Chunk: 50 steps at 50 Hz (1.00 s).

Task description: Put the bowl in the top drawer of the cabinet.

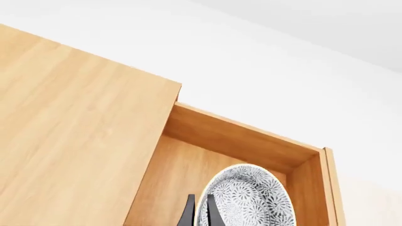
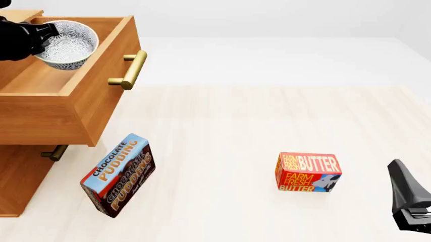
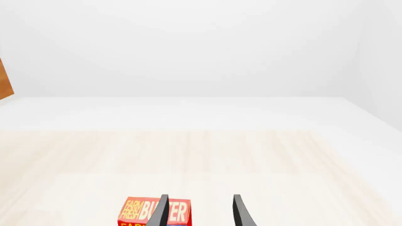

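Bowl [image 2: 67, 44] is hanging over the open top drawer [image 2: 81, 96], its rim pinched by the left gripper [image 1: 199, 212]. Lowering it onto the drawer floor before releasing looks wise. Right gripper [image 3: 199, 212] is idling with jaws apart near the butter [image 2: 308, 172].

Cabinet [image 2: 27, 181] cut off at left edge.
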Each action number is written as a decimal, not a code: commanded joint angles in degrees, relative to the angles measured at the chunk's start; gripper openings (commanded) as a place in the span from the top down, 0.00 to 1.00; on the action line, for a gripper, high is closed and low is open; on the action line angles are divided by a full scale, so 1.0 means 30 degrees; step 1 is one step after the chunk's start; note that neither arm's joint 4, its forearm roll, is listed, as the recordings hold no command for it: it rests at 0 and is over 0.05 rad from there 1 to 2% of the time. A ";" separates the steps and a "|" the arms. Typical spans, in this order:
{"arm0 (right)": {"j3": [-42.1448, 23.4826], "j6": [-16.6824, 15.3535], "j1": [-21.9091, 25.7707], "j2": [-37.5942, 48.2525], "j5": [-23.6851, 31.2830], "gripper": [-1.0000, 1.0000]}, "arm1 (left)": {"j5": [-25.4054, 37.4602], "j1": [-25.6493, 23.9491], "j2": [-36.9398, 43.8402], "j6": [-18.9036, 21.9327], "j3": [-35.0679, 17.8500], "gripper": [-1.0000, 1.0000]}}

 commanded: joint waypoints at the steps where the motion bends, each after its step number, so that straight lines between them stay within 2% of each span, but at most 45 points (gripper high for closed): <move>1: 0.0009 -0.0005 0.0002 -0.0017 0.0004 0.00 | -0.0379 0.0335 0.0042 0.0013 0.0237 1.00; 28: 0.0009 -0.0004 -0.0004 -0.0014 0.0004 0.00 | -0.0886 0.0794 0.0642 0.0028 0.0545 1.00; 45: 0.0009 0.0000 0.0002 -0.0013 0.0004 0.00 | -0.0856 0.0756 0.0352 0.0509 0.0586 1.00; 46: 0.0009 -0.0001 -0.0003 -0.0014 0.0004 0.00 | -0.0828 0.0892 0.0415 0.0588 0.0548 0.00; 50: 0.0009 -0.0004 0.0003 -0.0013 0.0004 0.00 | -0.0766 0.0767 0.0454 0.0594 0.0521 0.00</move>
